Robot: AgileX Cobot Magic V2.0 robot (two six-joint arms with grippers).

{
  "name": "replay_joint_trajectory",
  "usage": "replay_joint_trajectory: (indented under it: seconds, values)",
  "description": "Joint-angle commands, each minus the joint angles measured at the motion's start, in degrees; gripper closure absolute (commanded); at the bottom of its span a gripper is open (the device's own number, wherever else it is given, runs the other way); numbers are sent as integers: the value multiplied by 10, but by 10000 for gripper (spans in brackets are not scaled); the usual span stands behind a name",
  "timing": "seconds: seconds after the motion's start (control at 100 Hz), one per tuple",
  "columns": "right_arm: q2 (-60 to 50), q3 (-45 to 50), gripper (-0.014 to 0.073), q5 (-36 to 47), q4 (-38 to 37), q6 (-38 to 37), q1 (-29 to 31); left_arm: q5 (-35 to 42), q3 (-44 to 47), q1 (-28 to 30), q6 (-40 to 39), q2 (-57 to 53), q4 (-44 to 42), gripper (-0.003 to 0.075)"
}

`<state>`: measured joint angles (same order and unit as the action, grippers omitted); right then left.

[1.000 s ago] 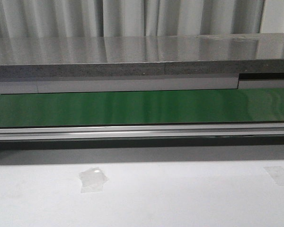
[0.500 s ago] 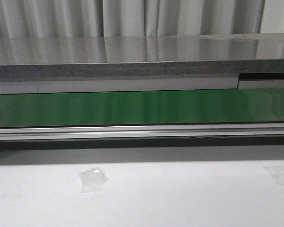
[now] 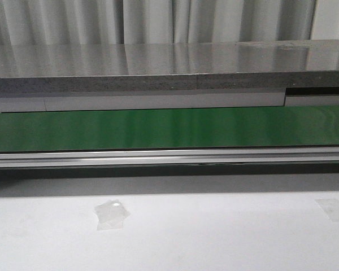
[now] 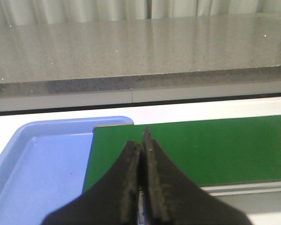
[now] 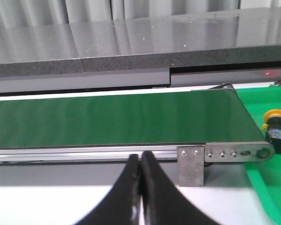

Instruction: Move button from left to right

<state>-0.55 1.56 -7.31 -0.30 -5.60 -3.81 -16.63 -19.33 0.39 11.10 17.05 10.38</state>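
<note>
Green belt (image 3: 169, 129), blue tray (image 4: 42, 168)

Front view level across the conveyor belt (image 3: 169, 129), shared by both low wrist views.

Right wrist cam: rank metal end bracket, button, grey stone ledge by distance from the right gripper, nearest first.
From the right gripper, jaws shut:
1. Metal end bracket, just beside the jaws at the conveyor's end.
2. Button, past the belt end, over the green tray.
3. Grey stone ledge, beyond the belt, farthest.
</note>
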Motion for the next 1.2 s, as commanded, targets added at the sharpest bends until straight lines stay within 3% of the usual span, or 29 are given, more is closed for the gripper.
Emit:
replay_joint_trajectory:
  seconds: [0.0, 0.13, 0.48, 0.71, 0.91, 1.19]
  values:
    - [-11, -8, 662, 51, -7, 1, 0, 78, 1, -15, -90, -19, -83, 740]
    - [-11, -8, 662, 51, -7, 1, 0, 115, 42, -17, -98, -63, -90, 740]
    - [-11, -8, 662, 51, -7, 1, 0, 115, 162, -17, -171, -195, -131, 740]
    - [-11, -8, 662, 51, -7, 1, 0, 145, 189, -17, -232, -192, -189, 740]
    - [-11, -8, 662, 51, -7, 1, 0, 214, 220, -17, -236, -192, -196, 740]
    - [-11, -8, 662, 51, -7, 1, 0, 208, 219, -17, -236, -192, -198, 740]
